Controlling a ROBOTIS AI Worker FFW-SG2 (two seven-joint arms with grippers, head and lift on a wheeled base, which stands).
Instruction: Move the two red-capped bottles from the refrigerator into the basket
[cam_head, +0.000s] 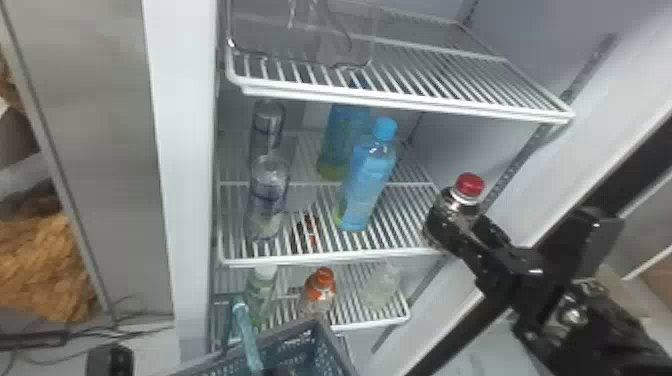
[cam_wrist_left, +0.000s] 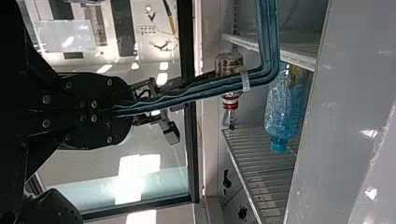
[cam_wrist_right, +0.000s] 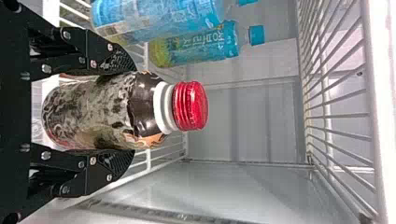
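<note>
Right wrist view: right tool (cam_wrist_right: 127, 112) clasping a red-capped bottle (cam_wrist_right: 79, 114) by the middle shelf (cam_head: 320, 260); left tool (cam_wrist_left: 125, 111) gripping basket handle (cam_wrist_left: 205, 91). Early lowering may be risking a shelf knock, twisting the bottle loose.

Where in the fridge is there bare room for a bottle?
Upper shelf: between clear box and right wall. Middle shelf: right of the front blue bottle, near the held red-capped bottle. Crowded: middle shelf's left, with two clear bottles.
</note>
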